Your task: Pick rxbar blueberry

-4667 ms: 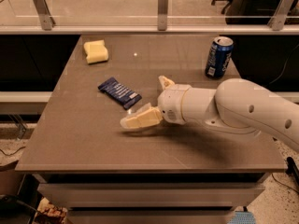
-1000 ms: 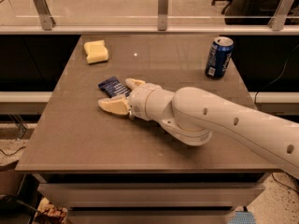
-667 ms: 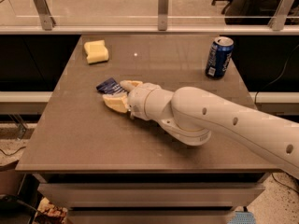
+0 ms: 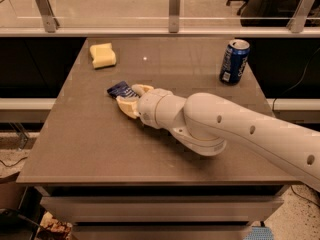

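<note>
Just near-right of the sponge [image 4: 102, 55], on the table [image 4: 75, 149], find the bar [image 4: 119, 89] lying flat, with only its dark blue end toward the sponge showing. Find the gripper [image 4: 129, 95] at the same spot, down at table level and set over the rest of the bar, touching it. Clamped on the bar, not merely parked around it.

Judging the step as the grasp itself: reach complete, lift not yet begun, nothing raised off the surface. Next, most likely: make sure of a firm hold across so thin a thing, then raise straight up and slowly, watching for a slip or for the flat bar peeling out sideways. Worth keeping the rise clear of the sponge, which sits near. No concern over the can [image 4: 233, 60], well apart to the right of the sponge, by the far edge.

Hidden: most of the bar, covered by the gripper, so no view of the contact points. Cannot make out how much of the bar's length sits inside the grip, nor whether it lies square or skewed there. Cut off at the right edge of view, far right of the sponge: the arm [image 4: 250, 129], with no base seen at all. Blocked as well: a patch of table beneath the arm.
</note>
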`<state>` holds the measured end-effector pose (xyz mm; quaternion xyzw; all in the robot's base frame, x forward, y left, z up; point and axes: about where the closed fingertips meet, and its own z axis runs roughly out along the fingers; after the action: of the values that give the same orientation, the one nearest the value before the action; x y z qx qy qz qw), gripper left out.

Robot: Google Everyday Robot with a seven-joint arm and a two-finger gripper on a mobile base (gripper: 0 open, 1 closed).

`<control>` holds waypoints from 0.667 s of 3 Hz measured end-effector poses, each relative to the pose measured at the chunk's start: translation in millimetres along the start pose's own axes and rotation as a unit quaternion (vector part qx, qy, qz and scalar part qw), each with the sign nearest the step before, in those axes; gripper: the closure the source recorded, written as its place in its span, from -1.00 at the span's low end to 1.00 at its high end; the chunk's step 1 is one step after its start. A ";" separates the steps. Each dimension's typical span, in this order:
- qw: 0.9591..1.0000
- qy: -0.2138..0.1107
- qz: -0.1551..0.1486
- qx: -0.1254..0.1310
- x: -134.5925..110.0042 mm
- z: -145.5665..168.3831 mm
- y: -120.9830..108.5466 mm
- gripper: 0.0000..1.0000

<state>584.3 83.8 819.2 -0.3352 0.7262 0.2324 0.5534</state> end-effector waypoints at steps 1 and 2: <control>1.000 0.003 -0.003 0.004 -0.4 -10.6 1.6 1.00; 1.000 0.004 -0.013 0.001 -9.5 -25.0 -0.8 1.00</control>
<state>570.3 67.7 835.4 -0.3455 0.7242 0.2230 0.5535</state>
